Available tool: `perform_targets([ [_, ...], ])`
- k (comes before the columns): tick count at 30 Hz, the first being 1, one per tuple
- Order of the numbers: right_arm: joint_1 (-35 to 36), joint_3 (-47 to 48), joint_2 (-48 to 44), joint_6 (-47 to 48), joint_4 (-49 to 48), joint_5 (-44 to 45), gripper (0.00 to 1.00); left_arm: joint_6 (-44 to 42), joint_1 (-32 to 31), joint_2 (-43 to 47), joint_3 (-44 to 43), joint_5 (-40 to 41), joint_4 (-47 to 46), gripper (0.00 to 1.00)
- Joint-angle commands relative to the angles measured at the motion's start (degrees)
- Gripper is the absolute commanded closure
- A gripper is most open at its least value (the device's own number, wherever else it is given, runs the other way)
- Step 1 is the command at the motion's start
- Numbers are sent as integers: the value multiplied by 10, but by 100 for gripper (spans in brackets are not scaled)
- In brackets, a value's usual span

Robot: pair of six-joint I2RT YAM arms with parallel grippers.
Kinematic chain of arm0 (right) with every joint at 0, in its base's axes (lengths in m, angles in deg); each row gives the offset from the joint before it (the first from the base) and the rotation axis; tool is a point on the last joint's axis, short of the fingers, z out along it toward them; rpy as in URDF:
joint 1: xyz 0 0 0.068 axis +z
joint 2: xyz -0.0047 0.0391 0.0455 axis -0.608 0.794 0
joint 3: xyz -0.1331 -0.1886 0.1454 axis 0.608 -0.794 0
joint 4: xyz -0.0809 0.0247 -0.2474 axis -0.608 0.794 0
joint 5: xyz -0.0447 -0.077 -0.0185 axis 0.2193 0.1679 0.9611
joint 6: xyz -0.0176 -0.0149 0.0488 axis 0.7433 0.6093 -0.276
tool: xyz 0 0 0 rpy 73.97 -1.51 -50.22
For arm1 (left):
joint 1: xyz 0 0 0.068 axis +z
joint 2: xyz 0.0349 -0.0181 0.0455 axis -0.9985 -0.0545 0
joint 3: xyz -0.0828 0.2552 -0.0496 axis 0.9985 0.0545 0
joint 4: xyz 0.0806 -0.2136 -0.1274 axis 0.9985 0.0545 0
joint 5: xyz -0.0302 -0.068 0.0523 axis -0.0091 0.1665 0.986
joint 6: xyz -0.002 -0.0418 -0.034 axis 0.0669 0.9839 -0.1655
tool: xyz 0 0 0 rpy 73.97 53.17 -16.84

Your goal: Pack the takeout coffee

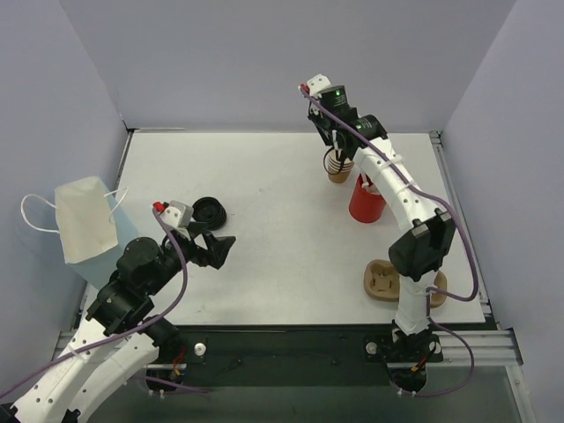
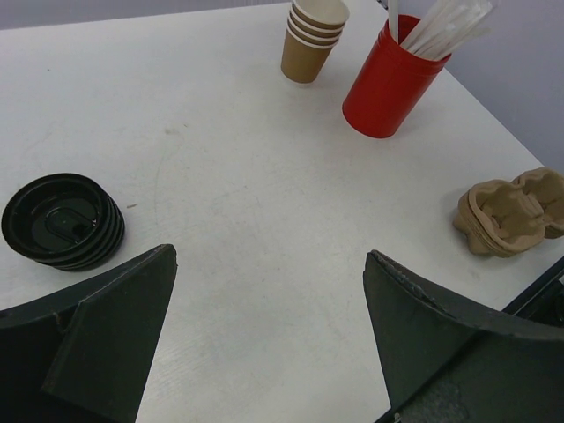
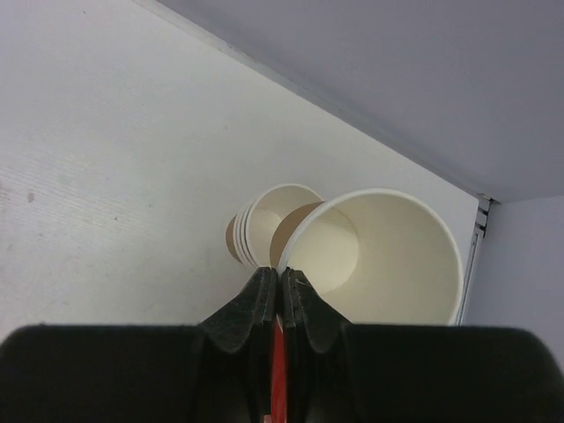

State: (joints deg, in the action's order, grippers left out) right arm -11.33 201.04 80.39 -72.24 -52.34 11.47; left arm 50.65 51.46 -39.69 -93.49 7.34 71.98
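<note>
White table, pale lavender walls on three sides.

Right gripper: jaws pinched together on the rim of a single brown paper cup, wall of the cup between the fingertips. Cup is open-topped, cream inside, tilted with its mouth toward the wrist camera. It sits at lower right of centre in that view, held in the air above the stack of brown cups. Its base is clear of the stack. Overhead view puts this at upper centre of the frame, near the back wall. No lidded cup can be made out in any view.

Left gripper: fingers spread wide, nothing between them, over bare table. Overhead view shows it at lower left of centre.

Stack of black lids: left edge of the left wrist view, just beside the left finger.

Red cup: upright, holding white straws, just beside the cup stack.

Brown pulp cup carrier: right edge of that view, near the table's edge.

White paper bag: looped handles, far left of the overhead view, at the table's edge.
</note>
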Motion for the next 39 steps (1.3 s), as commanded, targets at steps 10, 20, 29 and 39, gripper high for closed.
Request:
perform_targets([
  [10,208,-214,-177,-150,19,90,98,-8,14,31,-6,79,-3,3],
  [20,340,-366,-200,-326,9,117,97,-2,34,42,-11,66,-4,4],
  [29,399,-378,-165,-373,-11,127,96,7,63,49,-3,45,-15,4],
  [39,419,-382,-116,-378,-24,162,91,8,63,56,1,52,-15,4],
])
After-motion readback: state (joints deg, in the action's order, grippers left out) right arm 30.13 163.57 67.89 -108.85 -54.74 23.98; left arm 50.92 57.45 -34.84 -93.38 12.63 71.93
